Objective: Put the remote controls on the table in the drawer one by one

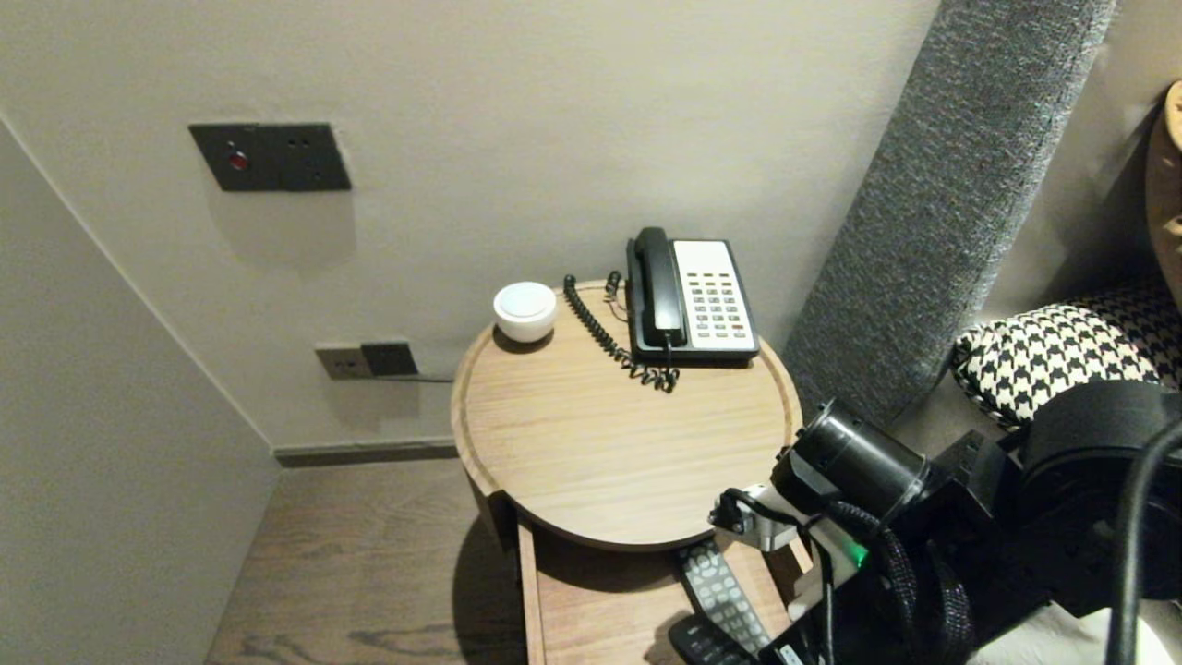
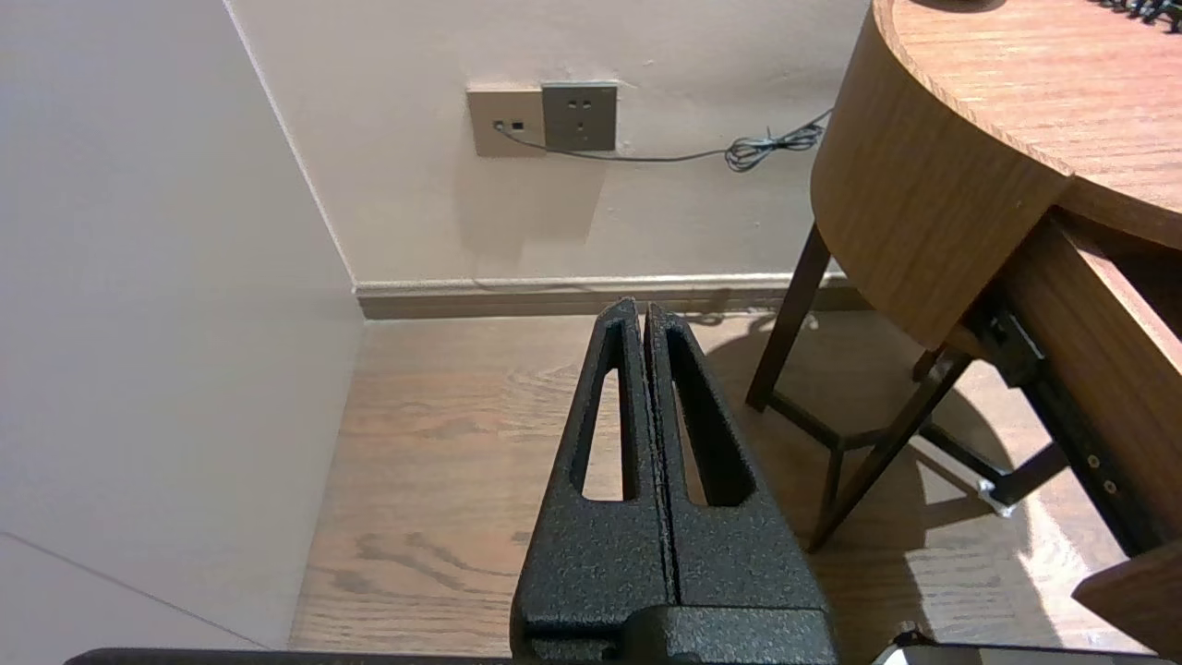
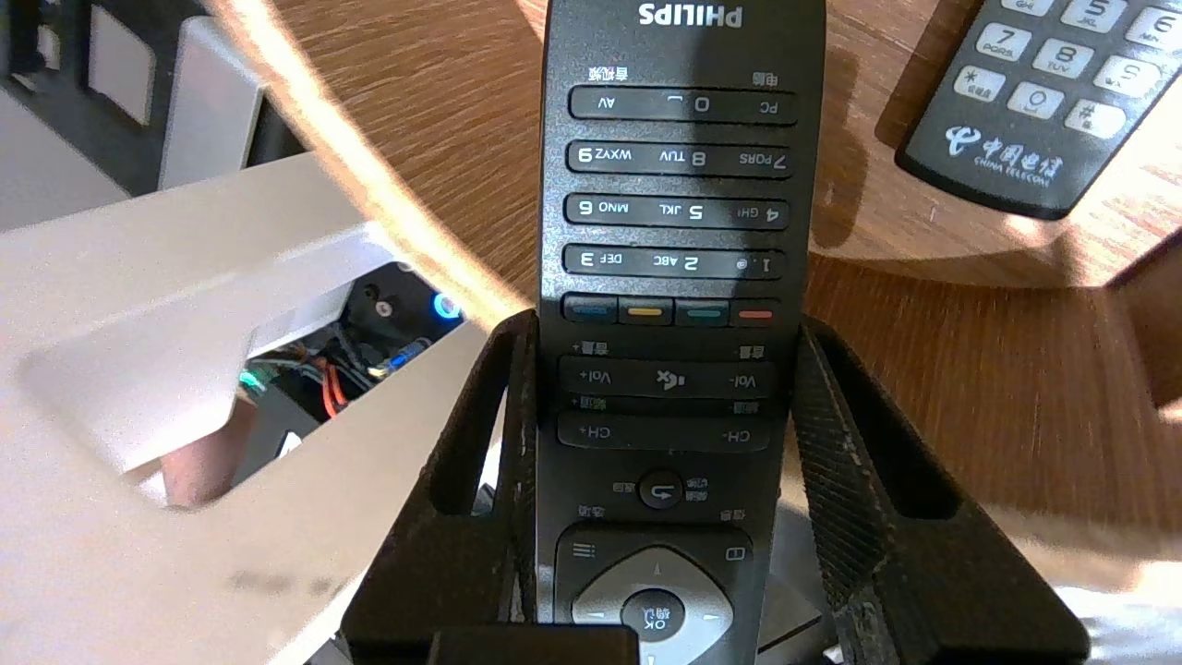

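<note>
A round wooden table is standing in the middle of the head view. A telephone is sitting at its upper right edge and a small white bowl at its upper left, the two apart. A drawer is standing open under the table at the bottom centre of the frame, and the right arm is reaching toward it from the lower right corner.

In the right wrist view the right gripper is pinching a black remote across its width, its fingers pressing on the two long sides level with the row of coloured buttons. The remote is filling the centre of that frame from bottom edge to top. Whether it is resting on the drawer or hanging above it is not possible to tell. A second remote with pale number keys is lying on the wood in the upper right corner, apart from the held one.

The left gripper is hanging parked above the wooden floor in the centre of the left wrist view, its jaws pressed together and holding nothing, with a wall socket showing in the upper part of the frame
</note>
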Robot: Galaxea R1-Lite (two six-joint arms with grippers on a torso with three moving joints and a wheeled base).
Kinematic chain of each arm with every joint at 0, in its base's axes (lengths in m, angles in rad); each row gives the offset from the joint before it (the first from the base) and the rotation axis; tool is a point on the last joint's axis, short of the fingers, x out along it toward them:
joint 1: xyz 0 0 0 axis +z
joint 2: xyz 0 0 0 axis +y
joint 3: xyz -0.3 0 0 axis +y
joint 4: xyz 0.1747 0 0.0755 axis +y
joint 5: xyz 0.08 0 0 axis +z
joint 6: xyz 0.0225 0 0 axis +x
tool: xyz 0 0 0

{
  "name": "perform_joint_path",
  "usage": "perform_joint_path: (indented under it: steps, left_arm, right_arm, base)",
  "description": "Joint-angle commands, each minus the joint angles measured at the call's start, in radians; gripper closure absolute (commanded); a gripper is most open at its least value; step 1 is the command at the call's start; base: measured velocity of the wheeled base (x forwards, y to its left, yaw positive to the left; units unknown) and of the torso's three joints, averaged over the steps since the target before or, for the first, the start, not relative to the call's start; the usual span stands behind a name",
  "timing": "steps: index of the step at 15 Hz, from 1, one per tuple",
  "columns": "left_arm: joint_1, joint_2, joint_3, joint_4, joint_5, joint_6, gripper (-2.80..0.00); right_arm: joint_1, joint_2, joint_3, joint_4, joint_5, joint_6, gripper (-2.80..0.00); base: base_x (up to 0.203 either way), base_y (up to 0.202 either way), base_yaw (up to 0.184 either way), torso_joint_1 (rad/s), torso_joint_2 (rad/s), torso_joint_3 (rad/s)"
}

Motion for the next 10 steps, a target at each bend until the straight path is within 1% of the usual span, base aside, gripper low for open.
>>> perform_joint_path:
  steps: [1,10]
  left_arm:
    - [0.0,0.0,0.0,0.0,0.001,0.0,0.0]
    - [0.0,0.0,0.0,0.0,0.001,0.0,0.0]
  right_arm:
    - [-0.003,0.051,-0.015,0.0,0.006,0.001,0.0]
    - [-0.014,0.101,-0.064,0.003,0.007,0.001,0.0]
  base:
    - [0.0,0.0,0.0,0.0,0.0,0.0]
    - [0.0,0.0,0.0,0.0,0.0,0.0]
